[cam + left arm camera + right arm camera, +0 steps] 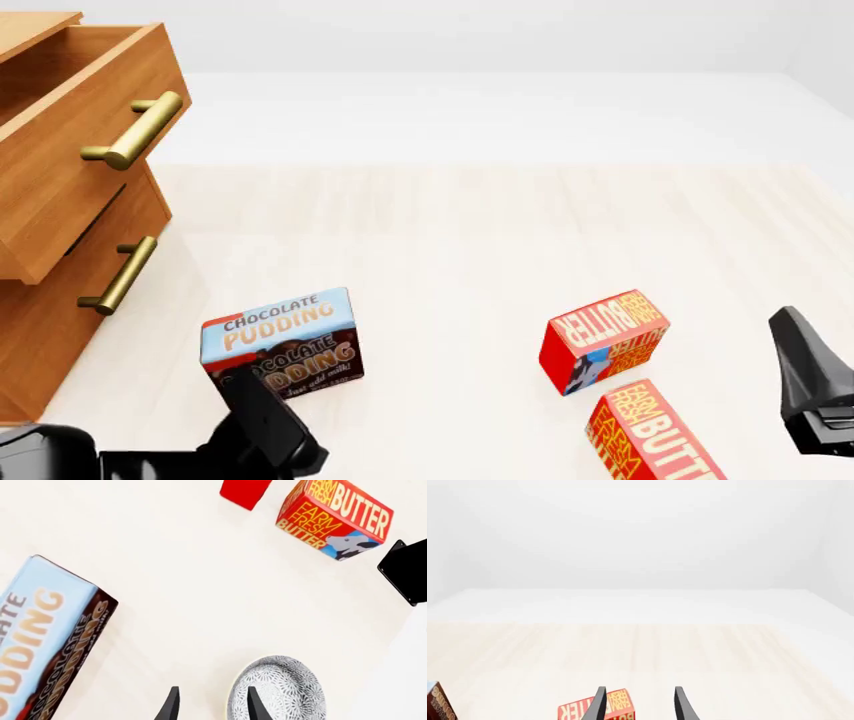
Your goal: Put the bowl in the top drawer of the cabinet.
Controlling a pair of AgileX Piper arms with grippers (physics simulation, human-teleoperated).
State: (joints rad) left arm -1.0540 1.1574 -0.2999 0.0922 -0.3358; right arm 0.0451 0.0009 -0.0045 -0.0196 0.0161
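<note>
Front view, far left: the cabinet (54,290) stands at the worktop (454,250) edge w/ the top drawer (74,140) pulled open, its brass handle (134,130) facing out; lower drawer (80,300) looks closed, handle (118,275) like the upper one. Next, near bottom left, the left gripper (267,420) sits low just in front of a chocolate pudding box (283,343). The bowl (279,690) isn't visible in the front view; left wrist view shows it on the worktop, upright, w/ one finger (257,706) over its rim and the other (168,707) outside it, jaws apart, nothing clamped. Center-right: two Farm Fresh Butter boxes, one (603,342) further back, one (654,435) nearer the bottom edge, close together. Far right: the right gripper (637,705), jaws apart and empty, above the worktop.
</note>
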